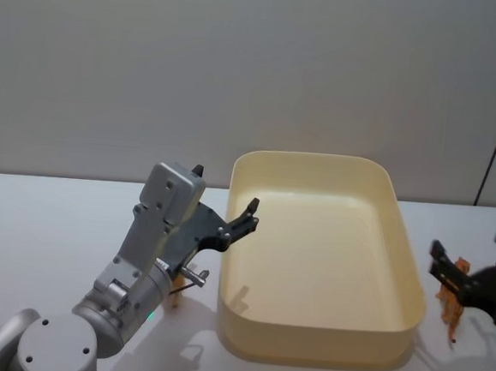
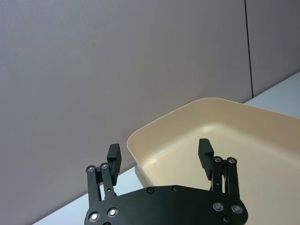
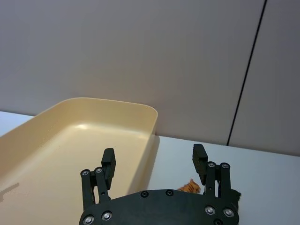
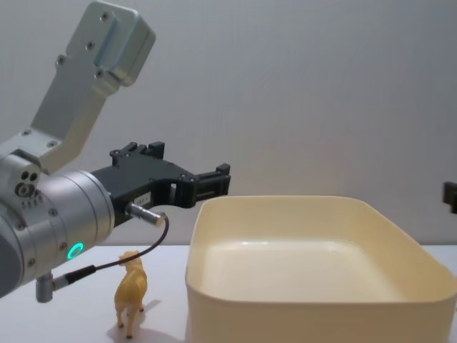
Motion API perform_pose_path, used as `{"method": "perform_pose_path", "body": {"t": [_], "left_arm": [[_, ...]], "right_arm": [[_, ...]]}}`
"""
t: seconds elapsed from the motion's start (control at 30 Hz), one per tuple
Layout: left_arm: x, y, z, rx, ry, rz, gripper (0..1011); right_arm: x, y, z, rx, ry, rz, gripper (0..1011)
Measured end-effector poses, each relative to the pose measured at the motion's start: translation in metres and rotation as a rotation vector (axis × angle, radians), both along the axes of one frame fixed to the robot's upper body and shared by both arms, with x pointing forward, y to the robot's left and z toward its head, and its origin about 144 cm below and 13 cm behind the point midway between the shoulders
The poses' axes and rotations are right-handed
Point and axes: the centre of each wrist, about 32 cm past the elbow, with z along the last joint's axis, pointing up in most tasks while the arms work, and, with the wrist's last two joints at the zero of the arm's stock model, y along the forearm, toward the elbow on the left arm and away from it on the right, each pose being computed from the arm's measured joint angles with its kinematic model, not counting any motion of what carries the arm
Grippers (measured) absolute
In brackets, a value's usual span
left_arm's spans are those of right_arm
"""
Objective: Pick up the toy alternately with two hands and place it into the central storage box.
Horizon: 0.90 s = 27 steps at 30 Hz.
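Left end effector (image 2: 159,150) hangs wide open and empty beside the box (image 1: 313,341), tan toy (image 4: 131,289) on the surface (image 1: 56,222) below it. Right end effector (image 3: 153,154) is open too, empty, over the orange toy (image 1: 453,309). Box is empty, so I'd say nothing's done yet.

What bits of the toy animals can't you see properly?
Yellow toy animal: head view, mostly under the left arm; chest view, not clear enough to tell its exact kind.
Orange striped toy: head view, partly behind the right gripper; right wrist view, mostly behind that gripper's body.
Right gripper: cut off by head view's right edge.
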Motion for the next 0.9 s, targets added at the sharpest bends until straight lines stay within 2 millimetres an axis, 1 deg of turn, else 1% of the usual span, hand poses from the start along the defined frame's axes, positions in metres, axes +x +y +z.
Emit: {"method": "perform_pose_path", "body": {"t": [0.27,0.47,0.67,0.9], "left_arm": [[0.0,0.0,0.0,0.0,0.0,0.0,1001],[0.0,0.0,0.0,0.0,0.0,0.0,1001],[0.0,0.0,0.0,0.0,0.0,0.0,1001],[0.0,0.0,0.0,0.0,0.0,0.0,1001]], "right_arm": [[-0.015,-0.012,-0.001,-0.001,0.047,-0.052,1001],[-0.021,-0.016,-0.004,-0.003,0.087,-0.072,1001],[-0.02,-0.02,-0.007,-0.006,0.135,-0.097,1001],[-0.012,-0.021,-0.013,-0.012,0.192,-0.122,1001]]}}
